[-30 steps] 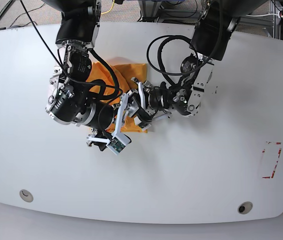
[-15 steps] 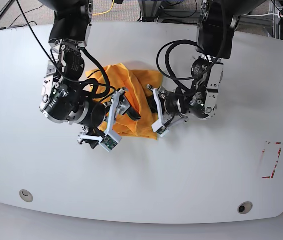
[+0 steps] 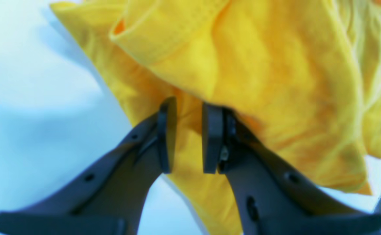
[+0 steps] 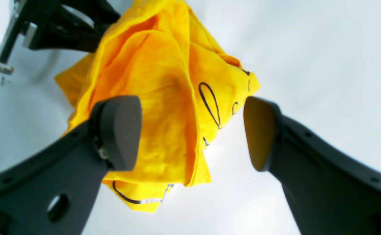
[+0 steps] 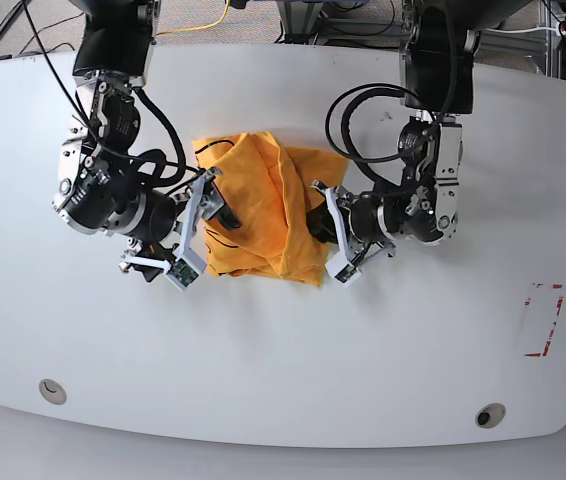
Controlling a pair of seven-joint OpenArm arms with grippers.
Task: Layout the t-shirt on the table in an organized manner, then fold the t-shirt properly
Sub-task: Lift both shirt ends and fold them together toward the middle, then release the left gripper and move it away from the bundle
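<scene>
T-shirt, bunched mid-surface, is pinched at its right edge by the left tool, while the right tool gapes empty at its left; pulling from one grip could drag the heap, not spread it.

You've got two black-and-silver arms w/ looped black cables; left claw and right claw both dark grey, flat pads, small screw holes.
</scene>
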